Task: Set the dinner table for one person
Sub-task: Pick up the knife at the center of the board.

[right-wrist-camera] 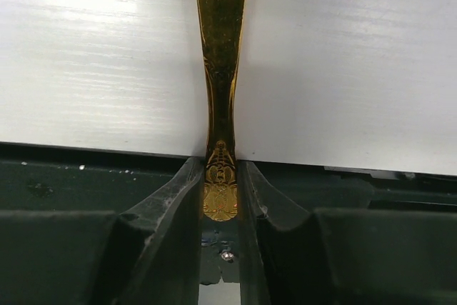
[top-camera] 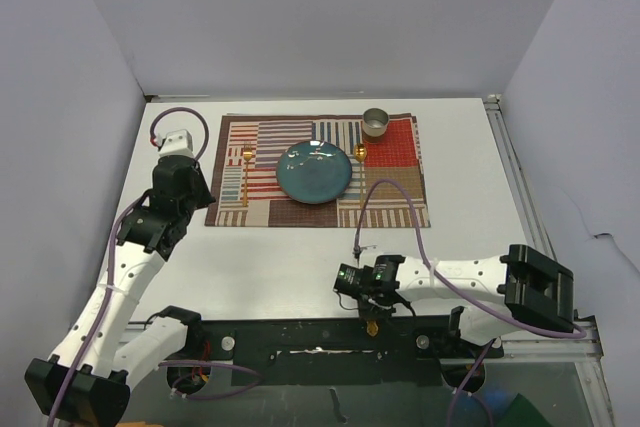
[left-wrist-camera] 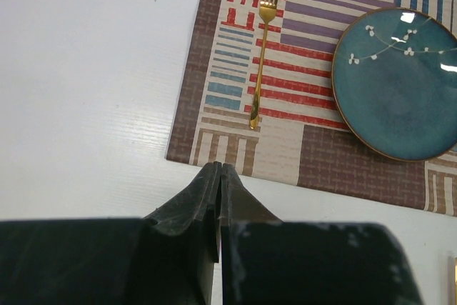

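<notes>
step: cutlery pickup | right fingers [right-wrist-camera: 178, 201] clamped on gold utensil [right-wrist-camera: 221, 69] handle at worktop [top-camera: 300, 257] near edge | left fingers [left-wrist-camera: 203, 198] together, by placemat [left-wrist-camera: 214, 48] corner | next: lift clear, then carry and lay beside plate [top-camera: 314, 171]

left arm [top-camera: 115, 282] and right arm [top-camera: 470, 272] had white link shells, black joint housings — black blocks at the bases. A purple cable [top-camera: 384, 184] ran along each. Fingers of left pincer [left-wrist-camera: 218, 169] and right pincer [right-wrist-camera: 220, 173] were dark, moulded, pale-flecked.
</notes>
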